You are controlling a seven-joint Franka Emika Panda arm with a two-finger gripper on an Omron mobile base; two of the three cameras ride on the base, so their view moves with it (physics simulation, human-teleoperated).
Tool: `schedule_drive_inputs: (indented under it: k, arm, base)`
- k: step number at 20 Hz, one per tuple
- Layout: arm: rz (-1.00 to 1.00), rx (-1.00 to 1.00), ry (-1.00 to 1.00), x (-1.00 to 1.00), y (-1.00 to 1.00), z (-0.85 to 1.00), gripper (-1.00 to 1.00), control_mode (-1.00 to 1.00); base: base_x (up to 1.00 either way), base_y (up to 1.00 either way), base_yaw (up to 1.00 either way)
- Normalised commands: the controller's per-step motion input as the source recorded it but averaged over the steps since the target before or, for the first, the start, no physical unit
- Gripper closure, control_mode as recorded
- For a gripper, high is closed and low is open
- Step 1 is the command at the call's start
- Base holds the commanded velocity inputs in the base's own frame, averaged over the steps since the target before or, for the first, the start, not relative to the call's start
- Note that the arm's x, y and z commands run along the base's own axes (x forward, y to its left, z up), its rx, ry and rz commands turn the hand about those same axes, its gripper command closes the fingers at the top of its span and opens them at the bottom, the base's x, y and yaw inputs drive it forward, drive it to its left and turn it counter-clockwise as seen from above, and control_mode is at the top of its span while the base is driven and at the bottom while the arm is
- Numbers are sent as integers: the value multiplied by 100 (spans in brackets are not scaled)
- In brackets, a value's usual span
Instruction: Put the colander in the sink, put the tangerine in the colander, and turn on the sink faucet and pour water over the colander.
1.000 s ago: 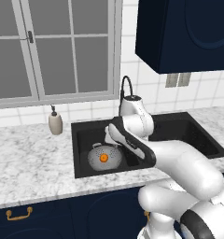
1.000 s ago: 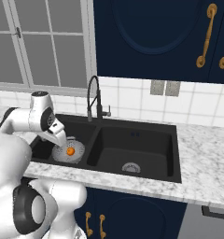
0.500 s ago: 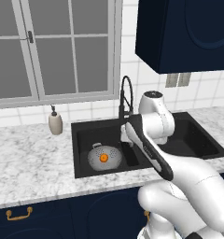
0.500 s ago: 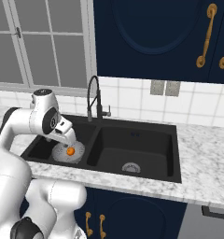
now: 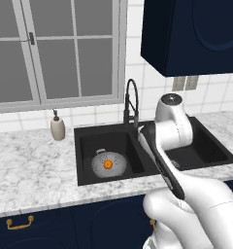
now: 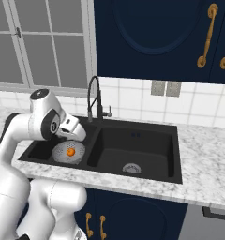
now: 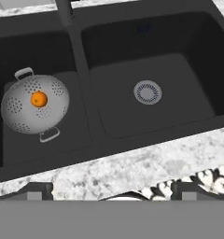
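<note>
The grey colander (image 5: 102, 165) (image 6: 63, 152) (image 7: 25, 109) stands in the left basin of the black sink (image 5: 91, 141) (image 6: 142, 145) (image 7: 184, 70). The tangerine (image 5: 108, 165) (image 6: 71, 151) (image 7: 38, 99) lies inside it. At the back, between the basins, rises the black gooseneck sink faucet (image 5: 131, 99) (image 6: 93, 96), with no water running. My gripper (image 7: 111, 192) is open and empty, its fingertips (image 7: 35, 190) wide apart. It hangs above the sink's front rim, to the right of the colander and well clear of it.
A beige soap dispenser (image 5: 57, 128) stands on the marble counter (image 5: 31, 165) left of the sink. The right basin holds a silver drain (image 6: 131, 168) (image 7: 147, 92). Dark blue cabinets (image 5: 196, 34) hang above right, and a window (image 5: 50, 48) sits behind.
My hand has lifted away from the colander and swung right and back, over the divider and front rim. The tangerine stays in the colander.
</note>
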Motion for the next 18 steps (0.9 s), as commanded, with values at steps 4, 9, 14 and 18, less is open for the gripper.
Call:
schedule_drive_inputs:
  k: [4,9,14,18]
  arm:
    - [3,-2,-18,-1,-56,20,-100,-100]
    - [8,13,0,2,-68,26,-100,-100]
    - [11,13,-5,4,-54,24,-100,-100]
    - [2,0,-24,29,-24,0,-100,-100]
  base:
    - [0,0,0]
    - [0,0,0]
    - [0,0,0]
    - [0,0,0]
